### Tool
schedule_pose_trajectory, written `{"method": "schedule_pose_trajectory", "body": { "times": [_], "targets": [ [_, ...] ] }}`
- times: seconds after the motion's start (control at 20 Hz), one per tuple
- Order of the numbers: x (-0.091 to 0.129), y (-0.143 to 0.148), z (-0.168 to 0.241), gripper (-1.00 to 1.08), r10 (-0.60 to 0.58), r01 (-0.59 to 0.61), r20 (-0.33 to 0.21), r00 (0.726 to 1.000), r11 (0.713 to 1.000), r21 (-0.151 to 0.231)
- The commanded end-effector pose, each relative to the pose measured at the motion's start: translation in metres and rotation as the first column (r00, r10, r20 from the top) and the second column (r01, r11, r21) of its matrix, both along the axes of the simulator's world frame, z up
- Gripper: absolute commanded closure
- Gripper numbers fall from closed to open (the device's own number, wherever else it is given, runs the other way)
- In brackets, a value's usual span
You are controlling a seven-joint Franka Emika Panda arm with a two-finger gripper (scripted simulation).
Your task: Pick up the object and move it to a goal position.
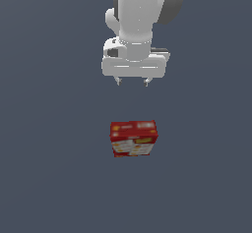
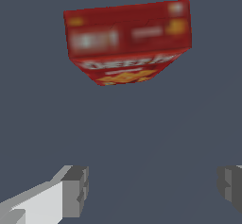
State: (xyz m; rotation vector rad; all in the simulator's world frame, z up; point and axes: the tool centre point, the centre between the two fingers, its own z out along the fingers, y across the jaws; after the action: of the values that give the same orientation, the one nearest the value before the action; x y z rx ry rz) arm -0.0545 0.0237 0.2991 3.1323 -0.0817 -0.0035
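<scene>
Box (image 1: 133,138), red card, probably light and stiff, easily dented. Best pinched across narrow sides. Gripper (image 1: 132,82) well apart from it, fingers spread wide.

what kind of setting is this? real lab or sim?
Looks like a bare simulator scene, not a real room: a flat, featureless grey surface with no walls or clutter, a smoothly rendered white gripper, open, and one red box with blurry printed panels.
</scene>
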Motion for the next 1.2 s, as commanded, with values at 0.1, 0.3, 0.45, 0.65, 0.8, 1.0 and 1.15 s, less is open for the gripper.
{"method": "schedule_pose_trajectory", "body": {
  "times": [0.1, 0.3, 0.45, 0.65, 0.8, 1.0, 1.15],
  "targets": [
    [0.009, 0.0, -0.002, -0.92, -0.089, 0.089, 0.0, 0.996, 0.996, 0.003],
    [0.02, 0.0, -0.004, -0.92, -0.19, 0.19, 0.0, 0.982, 0.982, 0.006],
    [0.028, 0.0, -0.006, -0.92, -0.268, 0.268, -0.001, 0.964, 0.963, 0.007],
    [0.039, 0.0, -0.009, -0.92, -0.369, 0.369, -0.001, 0.929, 0.929, 0.009],
    [0.046, 0.0, -0.012, -0.92, -0.442, 0.442, -0.002, 0.897, 0.897, 0.01],
    [0.057, 0.0, -0.015, -0.92, -0.535, 0.535, -0.003, 0.845, 0.845, 0.011],
    [0.065, 0.0, -0.018, -0.92, -0.6, 0.6, -0.004, 0.8, 0.8, 0.011]
  ]
}}
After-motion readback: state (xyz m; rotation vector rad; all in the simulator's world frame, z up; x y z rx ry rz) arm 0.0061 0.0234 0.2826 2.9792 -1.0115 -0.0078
